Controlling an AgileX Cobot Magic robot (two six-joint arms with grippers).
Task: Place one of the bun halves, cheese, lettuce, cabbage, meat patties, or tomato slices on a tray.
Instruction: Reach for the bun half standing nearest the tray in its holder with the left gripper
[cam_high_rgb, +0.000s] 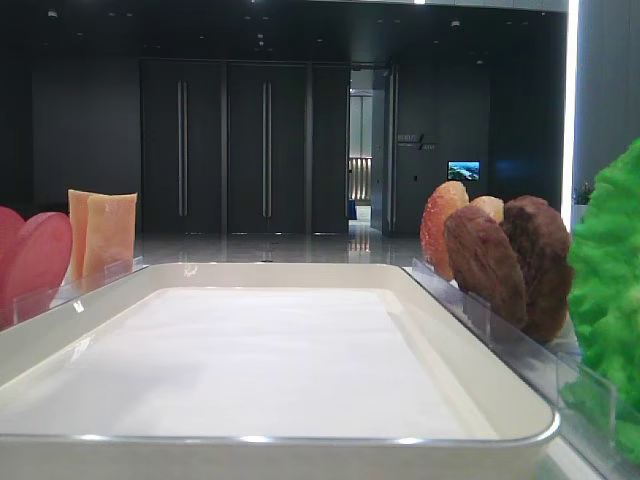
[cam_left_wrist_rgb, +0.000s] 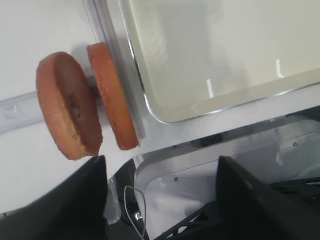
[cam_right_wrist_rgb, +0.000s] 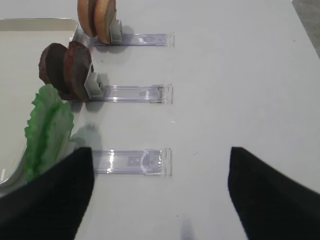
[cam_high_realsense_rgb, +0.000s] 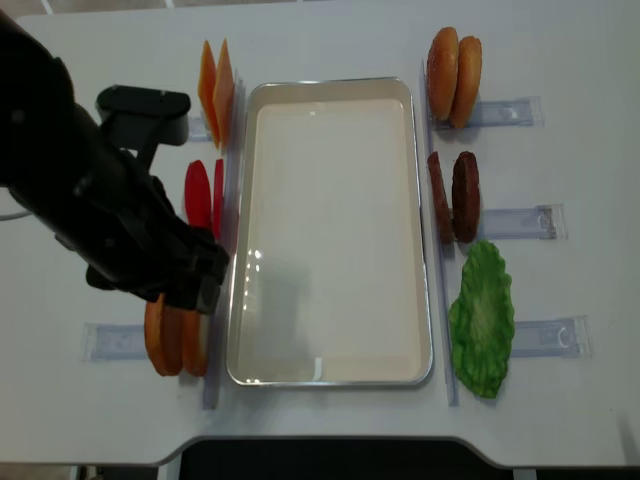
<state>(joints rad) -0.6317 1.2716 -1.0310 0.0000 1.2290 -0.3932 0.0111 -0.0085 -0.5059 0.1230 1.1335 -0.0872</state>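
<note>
In the overhead view the left arm covers its own gripper and the tops of two bun halves standing on edge in a clear rack just left of the tray. The left wrist view shows that gripper's dark fingers spread wide, nothing between them, the two golden-brown discs just ahead of the left finger and the tray's glossy rim ahead of the gap. The right gripper is out of the overhead picture; its own camera shows its fingers apart and bare, over white table. Ahead and left of it stand a lettuce leaf, meat patties and another bun pair, partly cut off.
</note>
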